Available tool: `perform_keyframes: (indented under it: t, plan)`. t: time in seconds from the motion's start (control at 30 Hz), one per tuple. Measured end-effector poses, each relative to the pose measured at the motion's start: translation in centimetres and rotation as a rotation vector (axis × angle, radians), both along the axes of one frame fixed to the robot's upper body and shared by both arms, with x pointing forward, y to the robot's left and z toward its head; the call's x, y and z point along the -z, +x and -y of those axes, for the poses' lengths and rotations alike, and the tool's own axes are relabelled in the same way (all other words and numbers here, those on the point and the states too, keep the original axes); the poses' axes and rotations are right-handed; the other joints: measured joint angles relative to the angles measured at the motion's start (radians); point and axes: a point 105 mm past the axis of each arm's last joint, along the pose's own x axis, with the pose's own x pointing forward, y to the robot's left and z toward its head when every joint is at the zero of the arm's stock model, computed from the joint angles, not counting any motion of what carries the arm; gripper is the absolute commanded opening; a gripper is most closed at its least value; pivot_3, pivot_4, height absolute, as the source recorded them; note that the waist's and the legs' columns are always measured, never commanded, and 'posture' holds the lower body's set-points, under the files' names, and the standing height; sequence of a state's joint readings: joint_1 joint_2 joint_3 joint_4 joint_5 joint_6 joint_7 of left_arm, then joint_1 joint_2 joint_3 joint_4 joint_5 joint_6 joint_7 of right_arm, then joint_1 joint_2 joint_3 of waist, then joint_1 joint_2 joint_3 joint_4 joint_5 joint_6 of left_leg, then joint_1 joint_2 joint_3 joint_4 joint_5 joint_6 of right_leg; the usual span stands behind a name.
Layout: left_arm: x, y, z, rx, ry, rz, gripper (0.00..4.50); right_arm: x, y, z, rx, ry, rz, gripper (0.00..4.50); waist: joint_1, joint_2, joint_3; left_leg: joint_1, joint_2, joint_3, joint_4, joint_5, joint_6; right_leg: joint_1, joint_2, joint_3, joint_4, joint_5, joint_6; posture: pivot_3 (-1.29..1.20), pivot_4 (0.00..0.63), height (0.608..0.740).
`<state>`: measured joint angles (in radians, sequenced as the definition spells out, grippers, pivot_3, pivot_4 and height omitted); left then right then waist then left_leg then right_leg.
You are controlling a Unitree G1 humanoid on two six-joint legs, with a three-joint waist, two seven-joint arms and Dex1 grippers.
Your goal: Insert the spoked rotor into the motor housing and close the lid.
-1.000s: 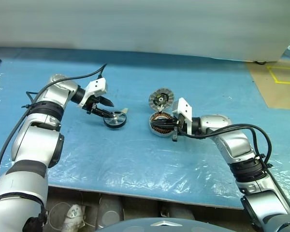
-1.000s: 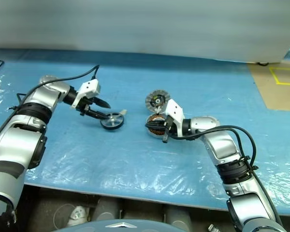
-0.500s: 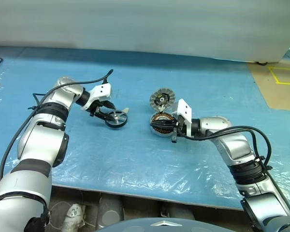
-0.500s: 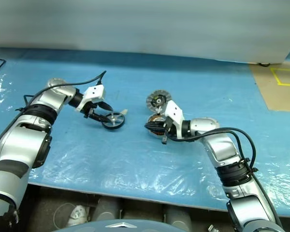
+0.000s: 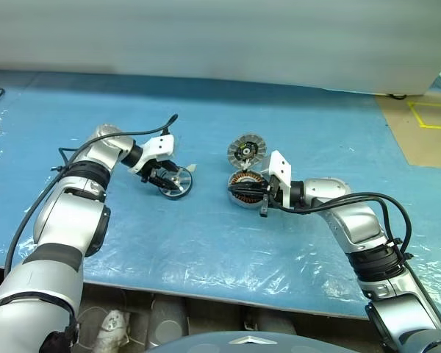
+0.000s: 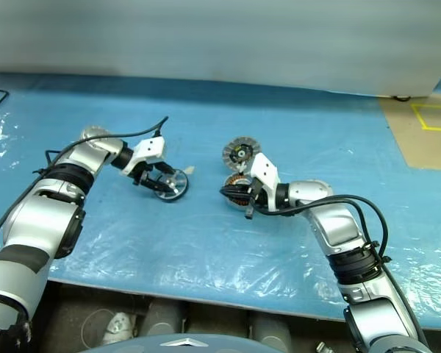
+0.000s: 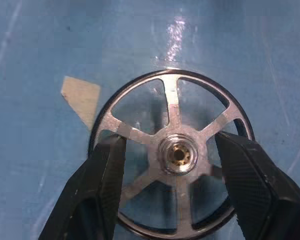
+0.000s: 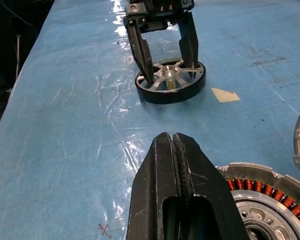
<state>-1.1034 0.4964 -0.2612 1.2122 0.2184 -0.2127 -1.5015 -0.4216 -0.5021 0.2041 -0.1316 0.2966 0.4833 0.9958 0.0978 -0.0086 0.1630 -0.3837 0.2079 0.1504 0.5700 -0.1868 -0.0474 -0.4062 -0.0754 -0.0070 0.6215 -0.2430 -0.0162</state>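
A blue plastic-covered table (image 5: 206,243) meets a pale wall. The left gripper (image 5: 167,182), fingers spread, straddles the shiny spoked rotor (image 5: 178,182), which is tilted; the right gripper (image 5: 251,194), pinched shut, hovers by the copper-wound motor housing (image 5: 242,190).

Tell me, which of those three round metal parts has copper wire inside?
The motor housing, by the right pincer; the lid and spoked rotor show none.
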Motion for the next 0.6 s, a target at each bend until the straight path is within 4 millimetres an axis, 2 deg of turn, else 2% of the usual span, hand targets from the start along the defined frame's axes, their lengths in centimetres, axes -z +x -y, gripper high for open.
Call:
perform_keyframes:
  t: [0.1,0.3,0.5,0.6]
  plan:
    - [0.1,0.0,0.0,0.004,0.01,-0.001,2.96,-0.1,0.1,-0.1,0.005,0.005,0.007,0.0,0.0,0.0,0.0,0.001,0.0,0.0,0.0,0.0,0.0,0.0,0.0,0.0,0.0,0.0,0.0,0.0,0.15,0.74]
    - [-0.3,0.1,-0.3,-0.009,0.017,0.006,1.95,-0.2,0.2,-0.1,0.011,0.009,0.02,0.0,0.0,0.0,0.0,0.004,0.0,0.0,0.0,0.0,0.0,0.004,-0.001,0.0,0.0,0.0,-0.001,0.0,0.15,0.74]
    - [-1.0,-0.2,0.4,0.0,-0.066,-0.03,1.89,-0.6,0.3,0.4,0.023,0.019,0.017,0.0,0.004,0.0,0.001,0.004,-0.001,0.0,0.0,0.0,0.0,0.004,-0.001,0.0,0.0,-0.002,-0.004,0.0,0.15,0.74]
    - [-2.9,-0.3,1.6,0.029,-0.184,-0.027,1.89,-1.4,0.7,1.9,0.071,0.018,0.034,0.0,0.009,-0.001,0.002,0.002,0.0,0.0,0.0,0.0,0.0,0.003,-0.001,-0.001,-0.001,-0.002,-0.003,0.0,0.15,0.74]
